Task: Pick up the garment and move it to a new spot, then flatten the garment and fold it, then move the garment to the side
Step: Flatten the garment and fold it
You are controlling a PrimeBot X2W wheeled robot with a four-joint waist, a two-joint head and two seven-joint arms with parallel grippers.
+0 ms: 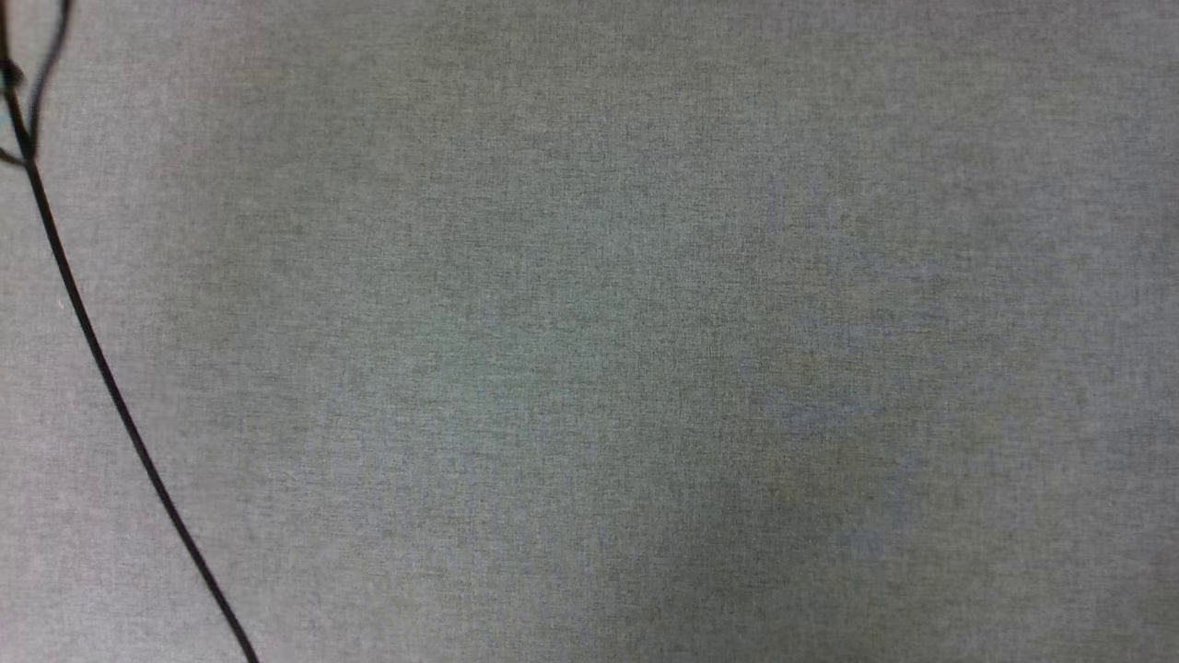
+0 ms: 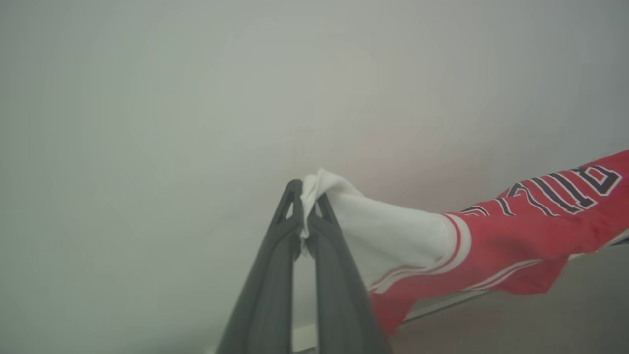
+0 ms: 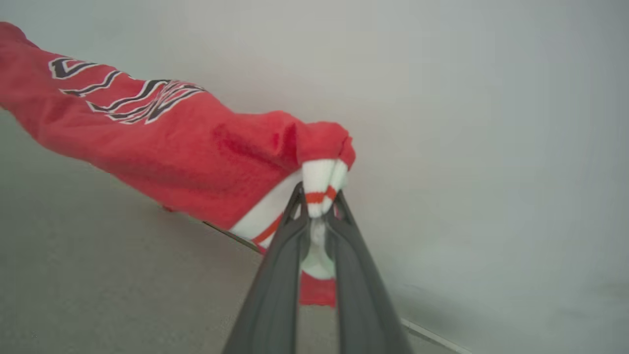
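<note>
The garment (image 2: 511, 236) is a red jersey T-shirt with white sleeves, striped trim and black white-outlined lettering. It hangs stretched in the air between both grippers. In the left wrist view my left gripper (image 2: 305, 196) is shut on a white sleeve, and the red body runs off to the right. In the right wrist view my right gripper (image 3: 318, 196) is shut on a bunched white-and-red striped edge of the garment (image 3: 162, 137), whose body stretches away to the upper left.
The head view looks down on a grey cloth-covered surface (image 1: 645, 350) with a thin black cable (image 1: 92, 341) crossing its left side. Behind the garment stands a pale wall (image 3: 491, 123); the grey surface's edge (image 3: 216, 228) lies below it.
</note>
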